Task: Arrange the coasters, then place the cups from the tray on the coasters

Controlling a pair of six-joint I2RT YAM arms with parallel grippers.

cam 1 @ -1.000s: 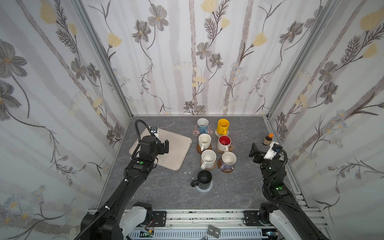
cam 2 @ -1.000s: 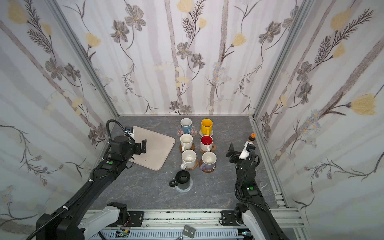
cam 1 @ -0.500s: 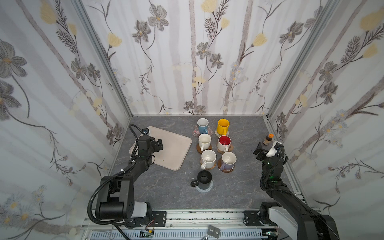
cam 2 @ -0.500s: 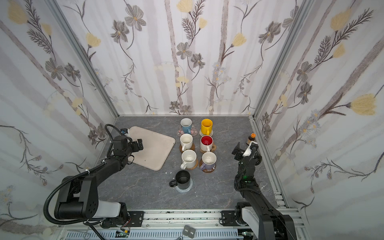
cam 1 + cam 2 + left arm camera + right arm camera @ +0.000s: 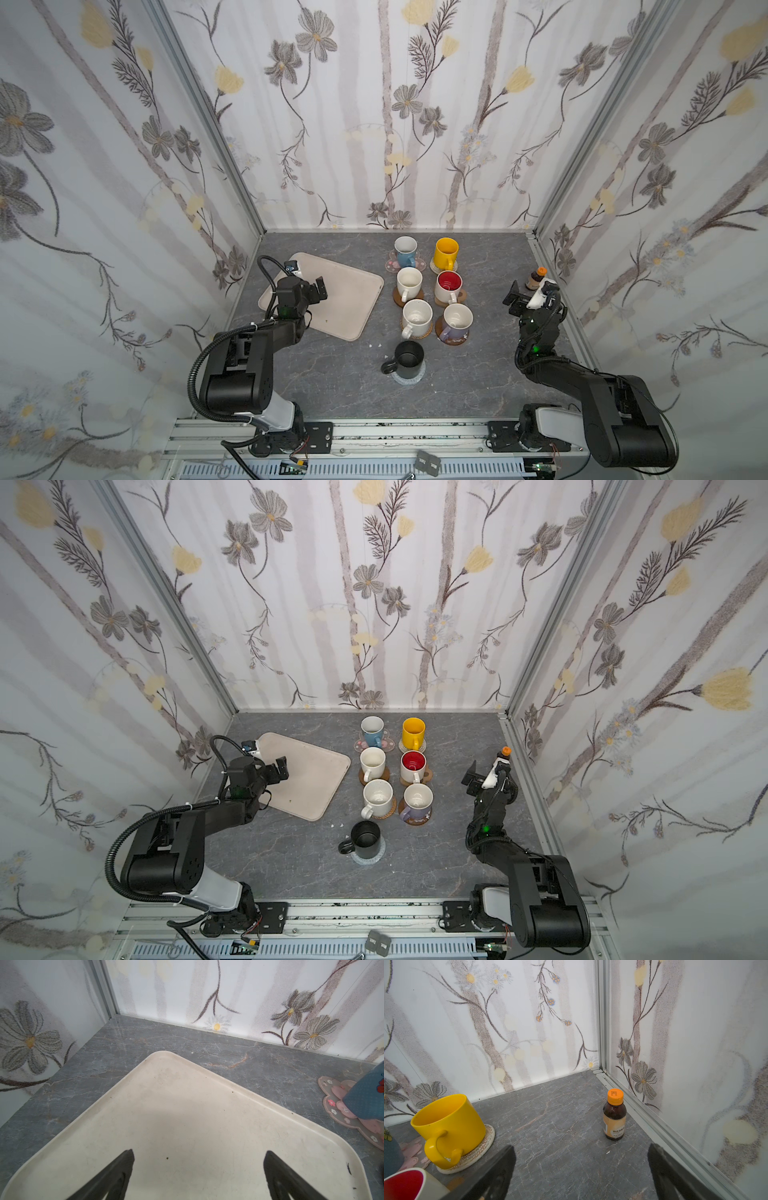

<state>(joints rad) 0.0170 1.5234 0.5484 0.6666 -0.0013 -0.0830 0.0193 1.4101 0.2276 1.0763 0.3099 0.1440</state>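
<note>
Over the tray [image 5: 353, 291]: both jaws wide, empty

Left gripper [image 5: 198, 1155] hovers over the tray. Right of it, seven cups [image 5: 417, 316] cover most of their coasters [image 5: 412, 380]. Right gripper [image 5: 581, 1153], jaws wide too, hides the bottle [image 5: 505, 751] in a top view, bar its cap.

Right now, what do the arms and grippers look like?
Both are black, boxy-linked arms with white base segments. The left arm carries a looping black corrugated cable; the right arm has a white wrist part. Each shows a small green light. The left gripper and right gripper have flat black tapered fingers.
</note>
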